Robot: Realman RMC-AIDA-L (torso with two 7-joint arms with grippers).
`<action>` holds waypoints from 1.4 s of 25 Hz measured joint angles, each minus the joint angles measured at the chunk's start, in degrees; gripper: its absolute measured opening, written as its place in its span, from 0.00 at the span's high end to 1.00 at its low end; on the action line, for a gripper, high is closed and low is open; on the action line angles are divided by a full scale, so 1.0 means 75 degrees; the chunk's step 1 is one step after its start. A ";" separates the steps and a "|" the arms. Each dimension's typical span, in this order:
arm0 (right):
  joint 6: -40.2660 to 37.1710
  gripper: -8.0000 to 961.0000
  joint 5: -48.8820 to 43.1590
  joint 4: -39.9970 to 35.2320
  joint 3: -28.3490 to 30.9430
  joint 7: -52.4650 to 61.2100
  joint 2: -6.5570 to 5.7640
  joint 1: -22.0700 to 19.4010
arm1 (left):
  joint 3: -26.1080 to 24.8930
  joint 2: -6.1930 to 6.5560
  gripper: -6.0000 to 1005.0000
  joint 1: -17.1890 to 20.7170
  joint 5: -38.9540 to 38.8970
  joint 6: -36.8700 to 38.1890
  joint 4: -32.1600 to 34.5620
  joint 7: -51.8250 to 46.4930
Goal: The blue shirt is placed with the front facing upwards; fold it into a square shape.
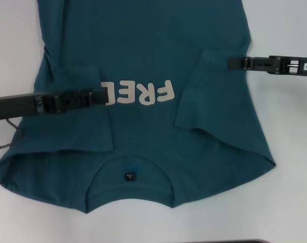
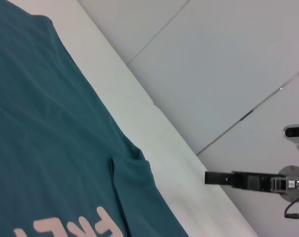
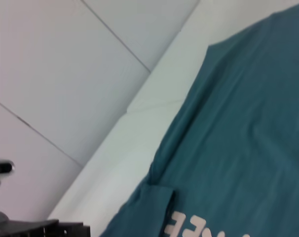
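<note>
The blue shirt [image 1: 143, 50] lies front up on the white table, its neckline with a small black label [image 1: 128, 176] toward me. Both short sleeves are folded inward onto the chest: one sleeve [image 1: 77, 126] on the left, the other sleeve [image 1: 204, 96] on the right. My left gripper [image 1: 106, 96] reaches in from the left over the shirt and covers the end of the off-white print [image 1: 143, 93]. My right gripper [image 1: 230, 63] hovers at the shirt's right edge, beside the folded sleeve. The left wrist view shows the shirt [image 2: 41, 148] and the right gripper [image 2: 208, 177] beyond the table edge.
Bare white table [image 1: 290, 162] surrounds the shirt on both sides. A dark cable [image 1: 6, 144] hangs by the left arm. A dark strip [image 1: 229, 241] runs along the near table edge. The right wrist view shows the shirt [image 3: 248, 123] and tiled floor beyond.
</note>
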 joint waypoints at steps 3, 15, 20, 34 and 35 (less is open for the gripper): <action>-0.0164 0.14 0.0118 0.0000 0.0019 -0.0206 -0.0006 -0.0099 | 0.0008 0.0053 0.12 0.0162 0.0000 0.0131 -0.0113 0.0037; -0.0213 0.14 0.0134 0.0004 0.0025 -0.0179 0.0010 -0.0023 | -0.0079 0.0637 0.12 0.1040 -0.0001 0.0226 -0.0099 -0.0053; -0.0175 0.14 0.0138 0.0004 0.0047 -0.0109 -0.0007 0.0012 | -0.0308 0.0813 0.12 0.1389 0.0000 0.0333 -0.0083 -0.0107; -0.0175 0.14 0.0144 0.0004 0.0243 -0.0044 -0.0161 0.0114 | -0.1173 0.1007 0.12 0.1819 0.0616 0.0345 0.0016 -0.0679; -0.0173 0.14 0.0144 0.0004 0.0246 -0.0041 -0.0172 0.0124 | -0.1232 0.1019 0.12 0.1822 0.0715 0.0330 0.0021 -0.0751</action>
